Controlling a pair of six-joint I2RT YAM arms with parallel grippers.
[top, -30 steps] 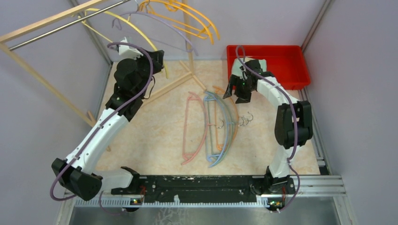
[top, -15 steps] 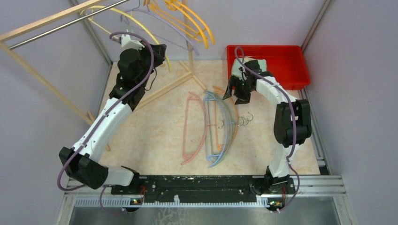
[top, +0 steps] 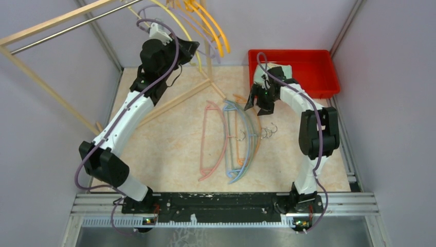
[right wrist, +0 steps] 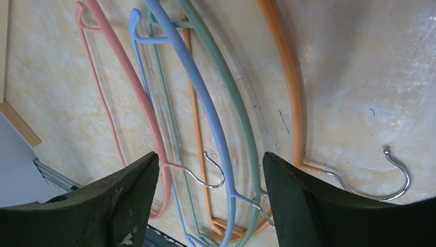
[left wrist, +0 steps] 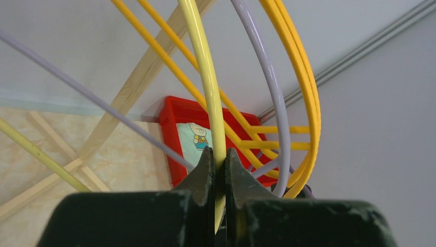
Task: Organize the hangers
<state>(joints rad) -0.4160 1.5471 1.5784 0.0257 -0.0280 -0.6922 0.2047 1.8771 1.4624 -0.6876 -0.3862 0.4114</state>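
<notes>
Yellow plastic hanger (left wrist: 204,77), thin and curved, is pinched in the left claw (left wrist: 216,165), which is closed tight on its bar. That claw (top: 189,49) is raised up, left of the red bin (top: 314,53). Just beside the held one hang a pale purple hanger (left wrist: 268,77) and two orange-yellow hangers (left wrist: 303,72), same thin rod shape, all up by the wooden rack (top: 46,23) with its metal rail (top: 77,28), further left of the bin.

Four more lie flat on the worktop (top: 169,149), left of the bin and nearer the arm bases: pink hanger (right wrist: 128,77), blue hanger (right wrist: 198,77), green hanger (right wrist: 231,87), orange hanger (right wrist: 288,77). Blue, green and orange overlap in a loose stack; pink is just beside them, on the side away from the bin. Each has a small bent wire hook (right wrist: 398,175), shiny metal, pointing toward the bin side.

Right claw (right wrist: 211,157) hangs over this stack, just left of the bin's near corner, jaws spread wide, gripping nothing, not touching the hangers.

Bin is a smooth, shallow, rectangular plastic tray; a pale printed sheet (left wrist: 198,139) with a cartoon figure lies in it. Cannot tell what else it holds.

Worktop is glossy beige, marble-patterned, lightly scuffed. Rack frame is pale, square-cut wood.
</notes>
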